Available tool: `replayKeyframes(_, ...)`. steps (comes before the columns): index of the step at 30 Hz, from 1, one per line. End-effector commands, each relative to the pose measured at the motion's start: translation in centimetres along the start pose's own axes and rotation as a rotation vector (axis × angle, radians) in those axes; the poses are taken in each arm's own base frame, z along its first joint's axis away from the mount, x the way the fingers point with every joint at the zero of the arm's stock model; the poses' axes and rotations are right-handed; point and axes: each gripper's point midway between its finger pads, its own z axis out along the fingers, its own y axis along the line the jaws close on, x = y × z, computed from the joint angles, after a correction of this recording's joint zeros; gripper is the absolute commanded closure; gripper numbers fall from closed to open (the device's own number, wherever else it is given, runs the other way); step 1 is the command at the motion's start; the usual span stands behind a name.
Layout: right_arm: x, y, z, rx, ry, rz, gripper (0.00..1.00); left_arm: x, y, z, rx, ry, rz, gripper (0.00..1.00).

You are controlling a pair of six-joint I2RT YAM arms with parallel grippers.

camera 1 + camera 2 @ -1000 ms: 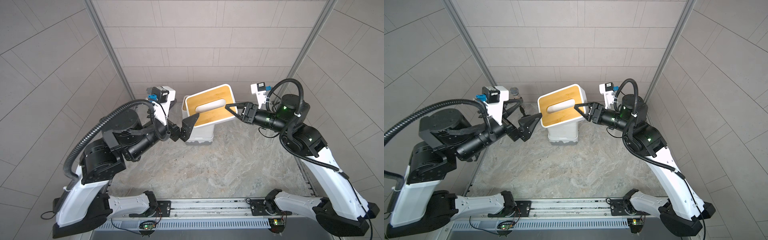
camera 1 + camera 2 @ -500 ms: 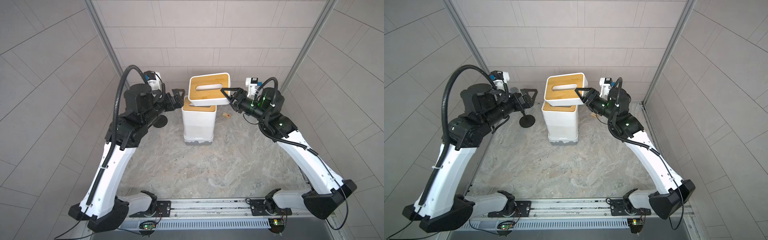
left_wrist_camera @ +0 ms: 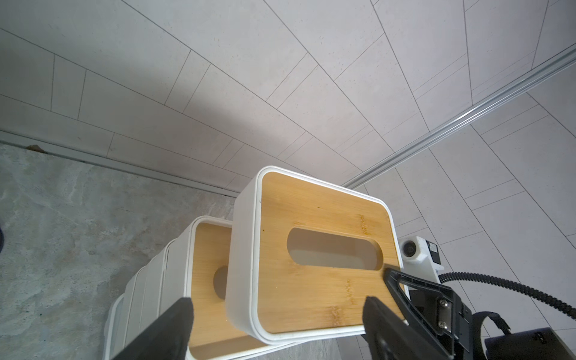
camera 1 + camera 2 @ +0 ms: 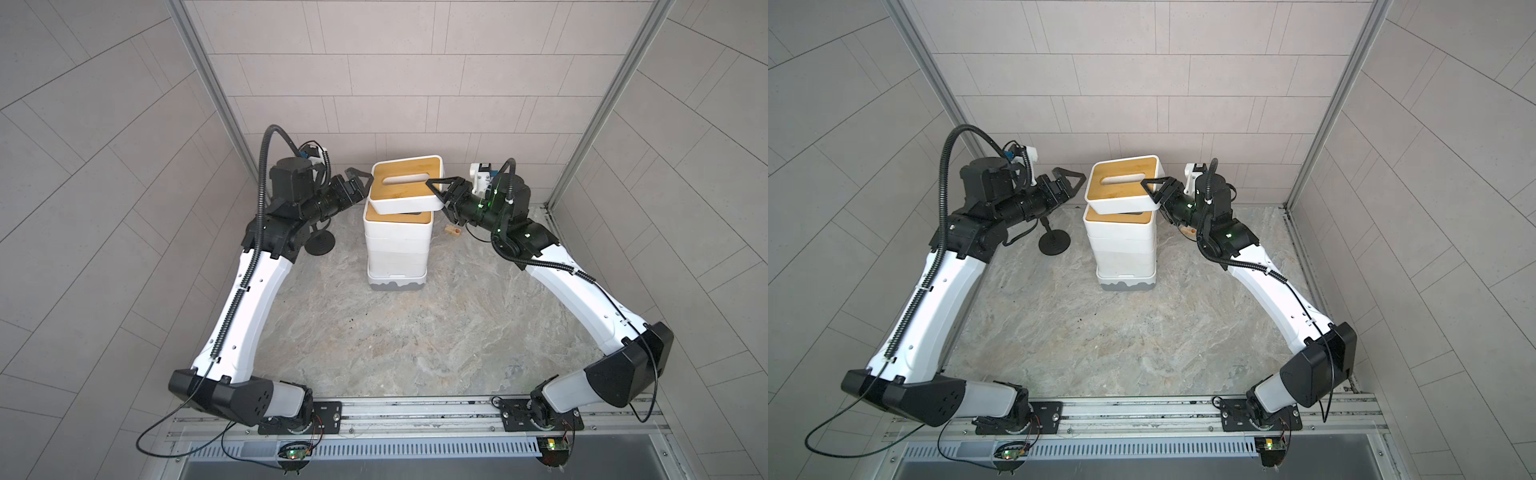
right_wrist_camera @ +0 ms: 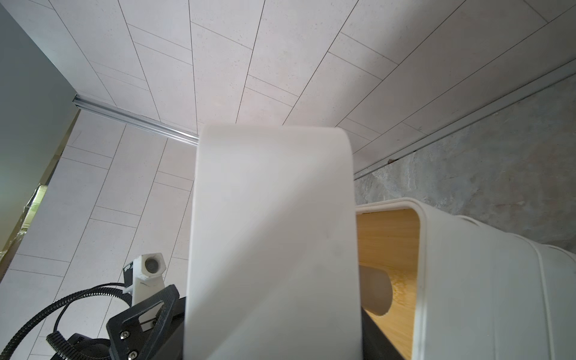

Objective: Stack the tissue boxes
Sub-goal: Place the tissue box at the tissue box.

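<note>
- Right gripper (image 4: 434, 193) is clamped on one end of the bamboo-topped box (image 4: 401, 193), with one finger across the lid beside the slot and the other tucked under the base. That grip is the same as a second ago.
- The big change: a second ago that box was up high and steeply tipped. Now it's down right over the stack (image 4: 397, 245), close to level, and hanging a little past the stack's back edge. Whether it touches the stack's top lid or sits just clear of it, I can't tell.
- In the right wrist view, the box's white wall (image 5: 271, 233) fills the middle, and the stack's bamboo top lid (image 5: 386, 243) is close beside it.
- And in comes the left gripper (image 4: 368, 185)! Half a second ago it stood close by on its own arm's side of the stack. Now it's at the box's free end, jaws apart and gripping nothing.
- The left wrist view backs that up: its fingers (image 3: 174, 327) straddle that end without pressing on it.
- This looks like the squaring-up step, where the left arm steadies or nudges the box into line before the right lets go. The under-finger will probably have to slide out before the box can seat flat.
- Further out, a small wooden block (image 4: 452, 230) lies on the right arm's side of the stack. A black round-footed stand (image 4: 320, 245) is on the left arm's side.
</note>
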Motion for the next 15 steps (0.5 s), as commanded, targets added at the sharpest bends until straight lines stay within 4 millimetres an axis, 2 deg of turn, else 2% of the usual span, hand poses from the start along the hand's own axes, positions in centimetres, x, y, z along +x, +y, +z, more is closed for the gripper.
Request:
replayKeyframes(1,-1.5,5.3,-1.3,-0.165,-0.041,-0.022,0.80,-0.1,-0.5,0.5,0.034,0.011,-0.005,0.12)
replayKeyframes(9,-1.1,4.2,-1.0,-0.131,-0.011,-0.036,0.76,0.3,0.6,1.4,-0.001,0.035,0.003,0.15)
replayKeyframes(15,-0.7,3.6,-0.7,-0.119,0.016,-0.027,0.71,0.6,0.5,1.9,0.012,0.056,0.000,0.17)
